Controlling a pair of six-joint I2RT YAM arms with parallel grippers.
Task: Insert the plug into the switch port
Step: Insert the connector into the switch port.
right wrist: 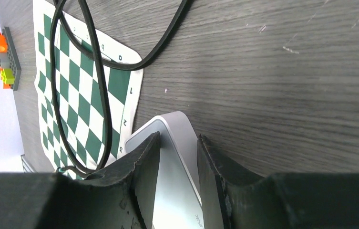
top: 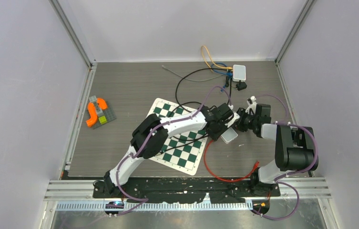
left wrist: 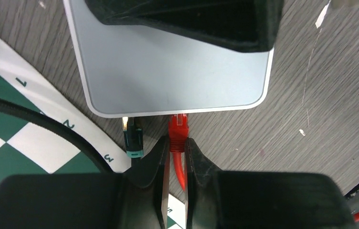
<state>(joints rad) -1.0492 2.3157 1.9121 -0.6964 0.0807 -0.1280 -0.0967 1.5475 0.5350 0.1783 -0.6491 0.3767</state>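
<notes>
The switch [left wrist: 168,71] is a flat grey-white box lying on the table by the chess mat's right edge [top: 230,135]. My left gripper [left wrist: 177,143] is shut on the red plug [left wrist: 178,129], whose tip meets the switch's near edge; how deep it sits cannot be told. A black plug with a teal boot [left wrist: 132,138] sits in the port beside it. My right gripper [right wrist: 178,138] straddles the switch [right wrist: 177,191] from the other side, its fingers pressed against the top face and the side edge.
The red cable [top: 210,164] loops toward the near edge. A chess mat [top: 177,143] lies under the left arm, with a black cable [right wrist: 96,71] across it. A second white box [top: 239,72] with several cables sits at the back. An orange piece on a grey plate [top: 97,112] lies at the far left.
</notes>
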